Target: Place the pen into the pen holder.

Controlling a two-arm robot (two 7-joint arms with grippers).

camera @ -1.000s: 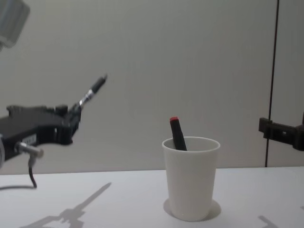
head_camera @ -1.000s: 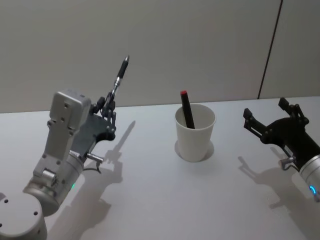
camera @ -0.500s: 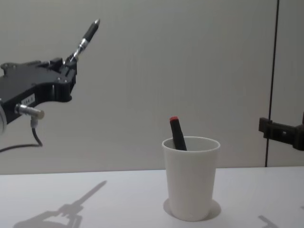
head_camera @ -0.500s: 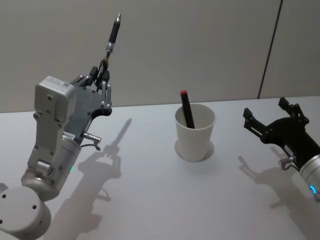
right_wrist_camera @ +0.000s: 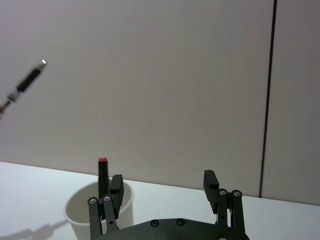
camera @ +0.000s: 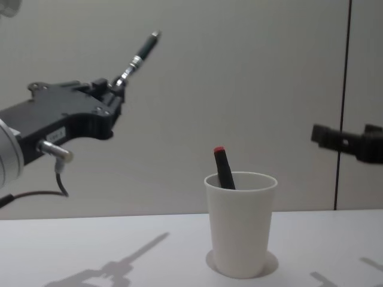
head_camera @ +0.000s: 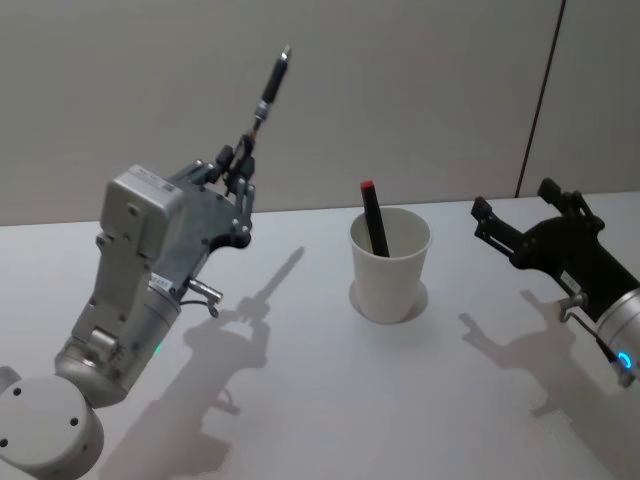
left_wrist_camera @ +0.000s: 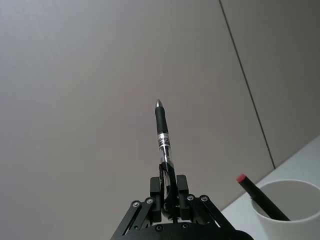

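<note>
The pen (head_camera: 266, 95) sits clamped tip-up in the left gripper (head_camera: 240, 160), above and left of the cup (head_camera: 385, 292), with the right gripper (head_camera: 513, 197) spread open to its right.

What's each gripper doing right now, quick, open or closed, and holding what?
Left gripper: closed on the slim black-and-silver pen, tip pointing up, left of the white paper cup.
Right gripper: open, empty.

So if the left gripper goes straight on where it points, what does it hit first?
Likely only the plain grey wall: the left gripper, shut on the slim black pen, aims upward, well above the white paper cup. Depth is unclear.
</note>
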